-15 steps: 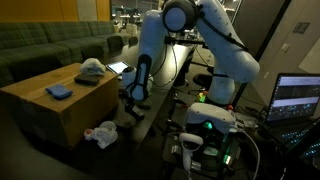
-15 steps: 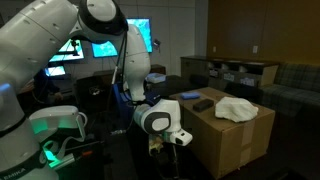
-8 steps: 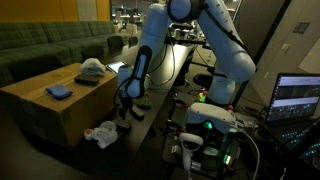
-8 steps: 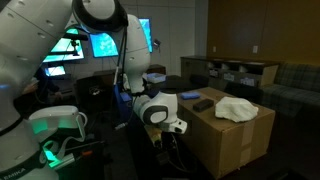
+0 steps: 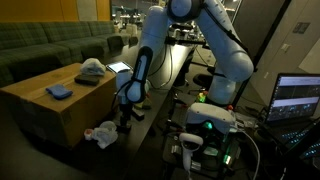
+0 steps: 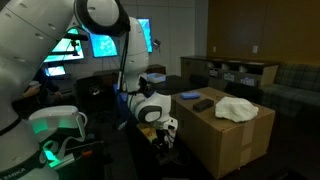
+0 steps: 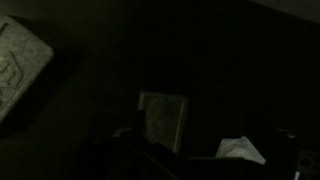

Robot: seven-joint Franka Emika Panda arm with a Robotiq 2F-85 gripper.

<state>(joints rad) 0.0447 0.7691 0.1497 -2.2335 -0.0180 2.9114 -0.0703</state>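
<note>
Crumpled white cloth (image 5: 101, 134) lies on the dark tabletop against the low brown cardboard box (image 5: 40, 110). The gripper (image 5: 126, 121) hangs just beside it with the arm bent steeply down, jaws wide and empty. The wrist view (very dark) catches the cloth's pale edge and two grey blocks.

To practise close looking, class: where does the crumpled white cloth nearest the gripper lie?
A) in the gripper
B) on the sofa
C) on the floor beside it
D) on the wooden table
C: the white cloth lies on the floor by the wooden table, with the gripper just beside it.
</note>
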